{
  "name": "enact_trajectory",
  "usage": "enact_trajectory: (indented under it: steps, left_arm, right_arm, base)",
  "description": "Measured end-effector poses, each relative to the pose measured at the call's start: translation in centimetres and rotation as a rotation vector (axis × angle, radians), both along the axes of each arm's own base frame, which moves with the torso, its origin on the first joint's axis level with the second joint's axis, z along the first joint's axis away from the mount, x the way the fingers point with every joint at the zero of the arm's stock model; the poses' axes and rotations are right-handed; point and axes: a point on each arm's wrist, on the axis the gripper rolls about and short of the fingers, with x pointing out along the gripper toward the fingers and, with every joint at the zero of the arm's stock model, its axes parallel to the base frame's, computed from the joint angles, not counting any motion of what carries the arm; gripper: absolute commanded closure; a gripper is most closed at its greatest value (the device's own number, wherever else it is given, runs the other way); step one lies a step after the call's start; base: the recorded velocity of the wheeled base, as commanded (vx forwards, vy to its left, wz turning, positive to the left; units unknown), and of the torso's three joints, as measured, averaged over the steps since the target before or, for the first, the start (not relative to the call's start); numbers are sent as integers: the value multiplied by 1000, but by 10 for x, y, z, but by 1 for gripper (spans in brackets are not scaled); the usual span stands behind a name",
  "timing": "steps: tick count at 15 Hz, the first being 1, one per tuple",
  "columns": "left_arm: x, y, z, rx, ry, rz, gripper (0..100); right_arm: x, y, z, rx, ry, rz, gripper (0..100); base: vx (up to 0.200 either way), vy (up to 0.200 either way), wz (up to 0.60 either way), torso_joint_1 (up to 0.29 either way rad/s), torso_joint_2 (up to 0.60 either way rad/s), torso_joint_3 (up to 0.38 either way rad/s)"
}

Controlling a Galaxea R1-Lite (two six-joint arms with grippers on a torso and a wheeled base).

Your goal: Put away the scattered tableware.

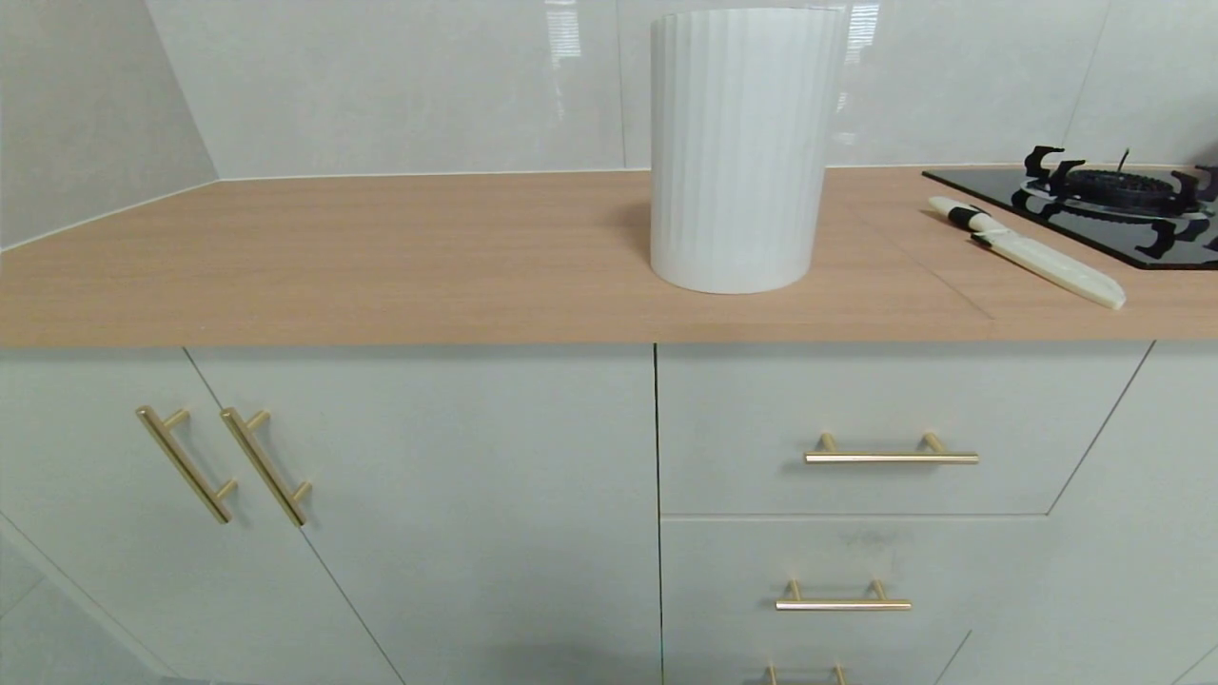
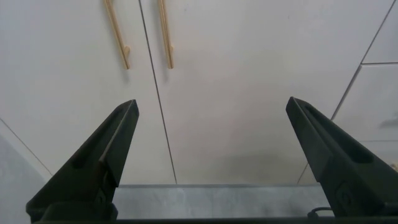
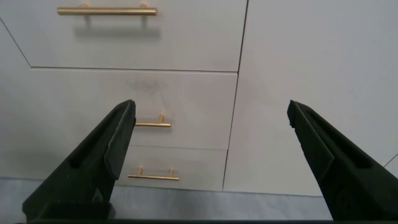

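Desk (image 1: 381, 257) of pale wood runs across the head view, above white cupboards (image 1: 428, 476). A tall ribbed white pot (image 1: 737, 152) stands upright near the desk's middle. To the right, well apart from the pot, a white knife (image 1: 1028, 252) with a black band lies flat on the desk, just beside the front corner of a black stove (image 1: 1094, 205).

Left wrist view: the left gripper (image 2: 211, 104) has its dark fingers (image 2: 102, 158) spread wide, grasping nothing. It faces two cupboard doors (image 2: 249, 93) with gold handles (image 2: 118, 34).

Right wrist view: the right gripper (image 3: 211, 106) is likewise released, facing white drawers (image 3: 124, 40) with gold pulls (image 3: 106, 10).
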Motion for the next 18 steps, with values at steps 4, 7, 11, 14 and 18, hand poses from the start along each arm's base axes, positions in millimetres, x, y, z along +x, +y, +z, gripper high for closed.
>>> enact_trajectory:
  steps: [4, 7, 11, 14, 18]
  left_arm:
    - [0, 0, 0, 0, 0, 0, 0]
    - [0, 0, 0, 0, 3, 0, 0]
    - [0, 0, 0, -1, 0, 0, 0]
    - [0, 0, 0, -1, 0, 0, 0]
    - [0, 0, 0, 0, 0, 0, 0]
  right_arm:
    - [0, 0, 0, 0, 0, 0, 0]
    - [0, 0, 0, 0, 0, 0, 0]
    - [0, 0, 0, 0, 0, 0, 0]
    - [0, 0, 0, 0, 0, 0, 0]
    - [0, 0, 0, 0, 0, 0, 0]
  base:
    - [0, 0, 0, 9, -129, -134]
    - [0, 0, 0, 45, -339, -344]
    - [0, 0, 0, 96, -509, -339]
    - [0, 0, 0, 137, -461, -326]
    - [0, 0, 0, 164, -476, -312]
